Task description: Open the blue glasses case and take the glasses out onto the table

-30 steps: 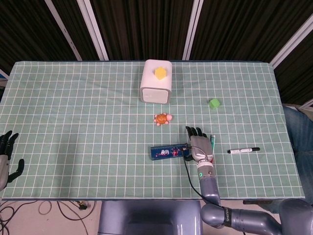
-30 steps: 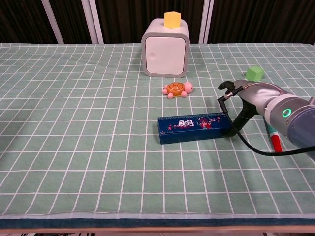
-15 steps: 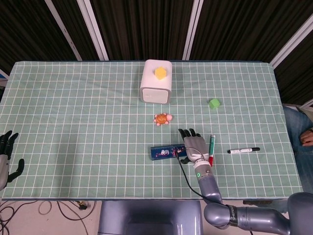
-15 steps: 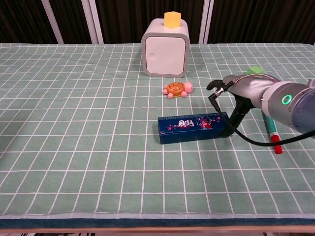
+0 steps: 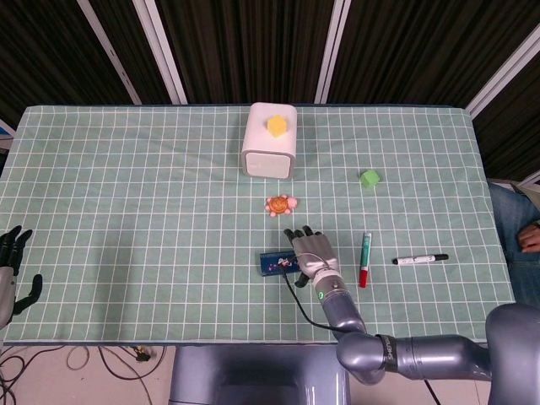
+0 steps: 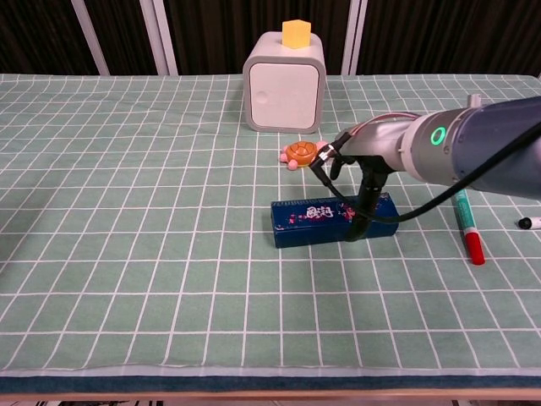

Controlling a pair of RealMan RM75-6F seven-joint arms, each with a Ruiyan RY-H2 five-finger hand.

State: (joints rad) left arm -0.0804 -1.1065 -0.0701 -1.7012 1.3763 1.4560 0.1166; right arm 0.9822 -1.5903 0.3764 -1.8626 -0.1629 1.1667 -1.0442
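Right hand (image 5: pixel 310 251): fingers spread over right half of blue glasses case (image 6: pixel 314 221), grasping nothing; thumb down at front face, contact unclear. Left hand (image 5: pixel 10 263): over table's (image 5: pixel 126 211) left end, fingers apart, holding nothing. Case: closed, flat on table, below turtle toy (image 6: pixel 303 153). Lid print: illegible.

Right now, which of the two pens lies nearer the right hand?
The green pen with the red cap, just right of the right hand; the black marker lies farther right.
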